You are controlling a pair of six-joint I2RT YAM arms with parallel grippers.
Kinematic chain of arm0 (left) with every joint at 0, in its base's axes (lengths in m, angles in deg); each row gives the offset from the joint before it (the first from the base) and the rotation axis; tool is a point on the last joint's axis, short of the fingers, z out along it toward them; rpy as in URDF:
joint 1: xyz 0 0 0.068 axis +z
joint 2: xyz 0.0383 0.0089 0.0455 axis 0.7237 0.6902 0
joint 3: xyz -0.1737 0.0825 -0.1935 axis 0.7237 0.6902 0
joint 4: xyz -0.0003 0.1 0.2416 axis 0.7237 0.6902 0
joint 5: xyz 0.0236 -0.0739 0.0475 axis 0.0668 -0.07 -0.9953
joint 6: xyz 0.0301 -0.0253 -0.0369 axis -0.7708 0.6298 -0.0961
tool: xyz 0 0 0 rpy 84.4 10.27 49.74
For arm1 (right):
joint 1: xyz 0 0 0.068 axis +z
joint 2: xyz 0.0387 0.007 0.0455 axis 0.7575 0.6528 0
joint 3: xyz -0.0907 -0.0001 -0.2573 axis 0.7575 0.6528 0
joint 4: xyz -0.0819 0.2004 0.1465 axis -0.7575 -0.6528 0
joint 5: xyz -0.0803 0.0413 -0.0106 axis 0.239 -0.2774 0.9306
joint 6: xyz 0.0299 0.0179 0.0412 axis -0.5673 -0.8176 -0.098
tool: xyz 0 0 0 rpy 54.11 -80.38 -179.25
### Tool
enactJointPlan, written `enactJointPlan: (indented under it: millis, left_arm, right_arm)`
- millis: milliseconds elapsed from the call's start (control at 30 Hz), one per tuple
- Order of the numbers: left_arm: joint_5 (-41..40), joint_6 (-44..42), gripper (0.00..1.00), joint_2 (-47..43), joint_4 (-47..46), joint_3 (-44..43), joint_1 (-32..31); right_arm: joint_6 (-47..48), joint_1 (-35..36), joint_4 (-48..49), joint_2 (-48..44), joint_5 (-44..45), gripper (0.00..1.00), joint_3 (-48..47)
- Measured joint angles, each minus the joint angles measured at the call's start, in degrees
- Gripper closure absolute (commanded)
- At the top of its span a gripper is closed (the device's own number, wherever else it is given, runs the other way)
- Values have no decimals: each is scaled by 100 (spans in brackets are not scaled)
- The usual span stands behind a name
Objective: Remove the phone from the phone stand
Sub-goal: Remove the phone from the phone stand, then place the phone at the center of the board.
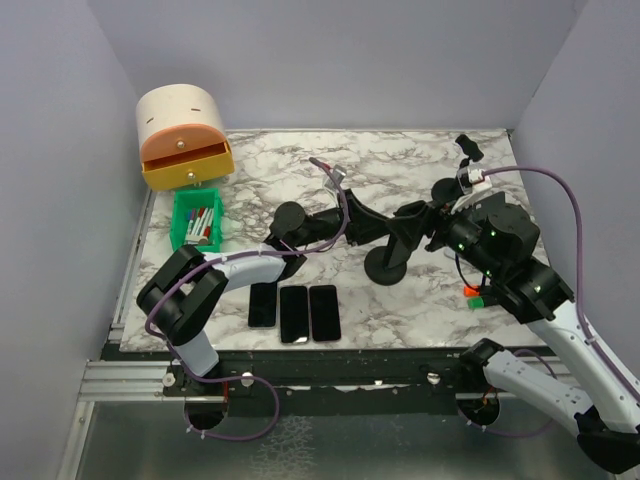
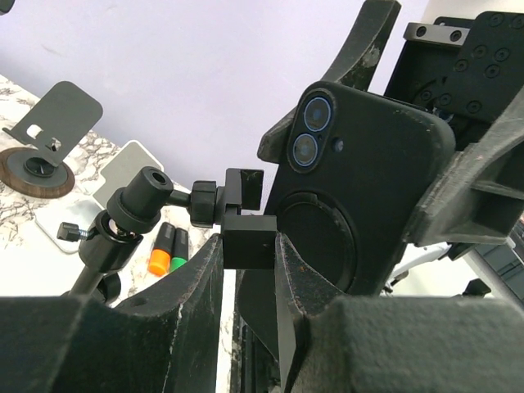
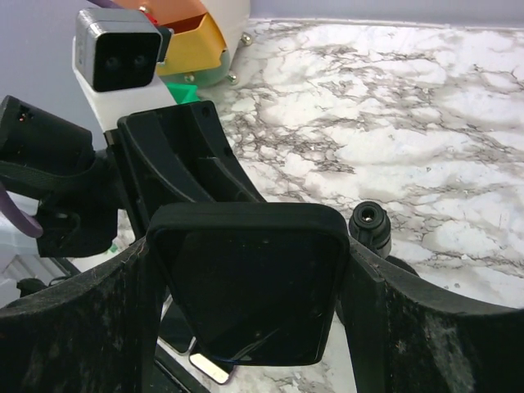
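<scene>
The left pincer (image 2: 248,255) stands narrow, its two fingers pressed against either side of the small black clamp block (image 2: 254,229) of the phone stand (image 1: 386,262), so it grips the stand just behind the phone (image 2: 368,213). The phone sits upright directly ahead of this pincer, its back and twin camera lenses turned toward it, touching the block. The right pincer (image 3: 250,250) is spread wide and holds the phone by its long edges, one finger (image 3: 74,327) on each side, the dark screen facing its wrist camera. From the left wrist, those right fingers (image 2: 471,196) show clasped around the phone's far edges. Below and beyond the right pincer lies the marble tabletop (image 3: 426,106). To the left of the left pincer's grip the stand's ball joint (image 2: 135,201) angles down, with an orange and a green marker (image 2: 160,258) lying behind it. Three dark phones (image 1: 293,312) lie flat side by side on the tabletop, near the left arm.
</scene>
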Motion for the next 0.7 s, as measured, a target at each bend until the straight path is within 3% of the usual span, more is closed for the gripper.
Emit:
enactJointPlan:
  millis: [100, 300, 600, 633, 667, 700]
  left_arm:
    - [0, -107, 96, 0, 151, -76, -20]
    - [-2, -278, 62, -7, 343, -166, -55]
    - [-101, -573, 37, -240, 931, -68, -114]
    - [-136, -612, 30, -321, 973, -33, -114]
    - [-164, -643, 10, -398, 997, -11, -114]
    - [-195, -671, 2, -474, 1019, 9, -114]
  right_arm:
    - [-46, 0, 4, 13, -70, 100, -63]
    - [-105, 0, 17, 17, -199, 100, -304]
    - [-105, 0, -151, 9, -566, 100, -942]
    - [-101, 0, -216, 2, -636, 100, -1005]
    - [-96, 0, -273, -11, -710, 100, -1056]
    - [-92, 0, -345, -31, -772, 100, -1106]
